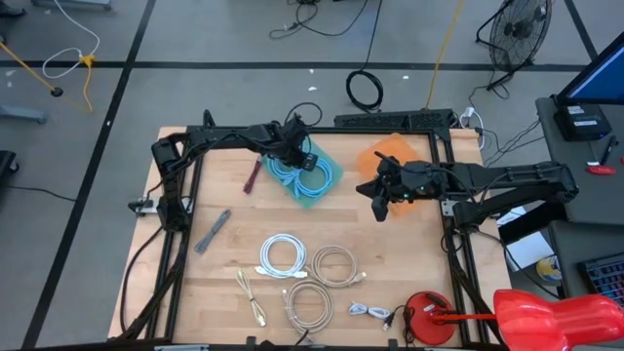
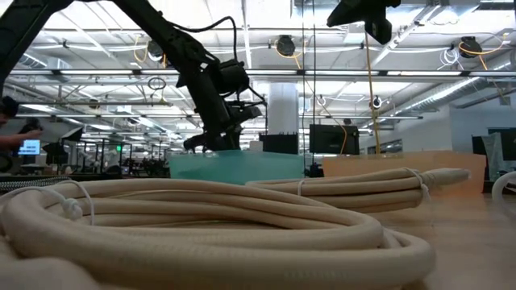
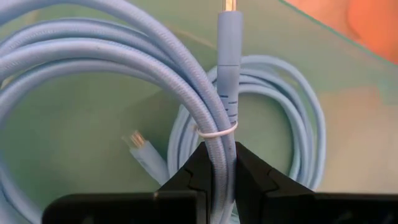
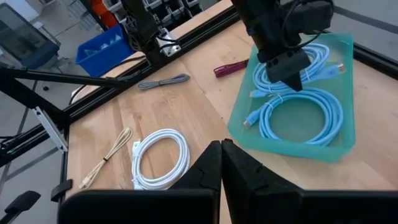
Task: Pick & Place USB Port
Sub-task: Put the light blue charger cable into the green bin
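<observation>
While both arms hang over the table's far half, the cables can be counted from above: two light blue coils lie in the teal tray (image 1: 329, 178), one white coil (image 1: 281, 256) and two beige coils (image 1: 334, 264) lie on the bare wood nearer the front, and beside them rest a thin tan cable (image 1: 250, 295), a small white cable (image 1: 369, 312), a grey bundled cable (image 1: 213, 231) and a maroon cable (image 1: 252, 175). An orange tray (image 1: 388, 156) sits just beside the teal one, partly under the right arm. The left gripper (image 3: 219, 180) is down inside the teal tray, its fingers pinching a strand of the light blue USB cable (image 3: 214, 127), which passes straight up between the pads where a thin white tie wraps the coil. The right gripper (image 4: 221, 163) hovers above the table near the orange tray, well apart from the blue cable, its fingers pressed together on nothing.
</observation>
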Robot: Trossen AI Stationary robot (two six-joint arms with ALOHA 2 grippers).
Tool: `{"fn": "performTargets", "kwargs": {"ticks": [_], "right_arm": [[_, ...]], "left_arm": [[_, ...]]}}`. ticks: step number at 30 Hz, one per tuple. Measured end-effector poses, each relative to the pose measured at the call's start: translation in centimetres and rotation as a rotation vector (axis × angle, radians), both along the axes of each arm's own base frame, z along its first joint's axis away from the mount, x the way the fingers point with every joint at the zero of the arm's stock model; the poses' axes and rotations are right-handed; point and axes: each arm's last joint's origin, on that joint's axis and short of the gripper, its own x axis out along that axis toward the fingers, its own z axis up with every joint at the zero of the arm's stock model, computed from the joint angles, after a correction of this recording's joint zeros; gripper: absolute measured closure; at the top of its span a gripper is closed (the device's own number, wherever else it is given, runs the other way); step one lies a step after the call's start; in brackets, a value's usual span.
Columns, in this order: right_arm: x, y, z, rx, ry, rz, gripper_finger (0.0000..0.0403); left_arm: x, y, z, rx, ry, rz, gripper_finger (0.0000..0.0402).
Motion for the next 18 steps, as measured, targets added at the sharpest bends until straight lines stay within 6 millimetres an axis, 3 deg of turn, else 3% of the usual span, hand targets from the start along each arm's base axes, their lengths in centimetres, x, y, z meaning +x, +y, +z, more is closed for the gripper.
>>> {"fn": "performTargets", "kwargs": {"ticks": [9, 13, 18], "right_arm": [[0.0, 0.0, 0.0, 0.013, -0.003, -0.006, 0.0403], [0.0, 0.0, 0.0, 0.017, -0.002, -0.007, 0.0403], [0.0, 0.0, -0.1, 0.020, 0.003, -0.008, 0.0403]], "left_arm": [[0.4, 0.1, -2.9, -0.097, 0.054, -0.013, 0.0356], [0.6, 0.0, -3.4, -0.089, 0.070, -0.010, 0.0315], [0.6, 0.1, -3.0, -0.083, 0.084, 0.001, 0.0316]]}}
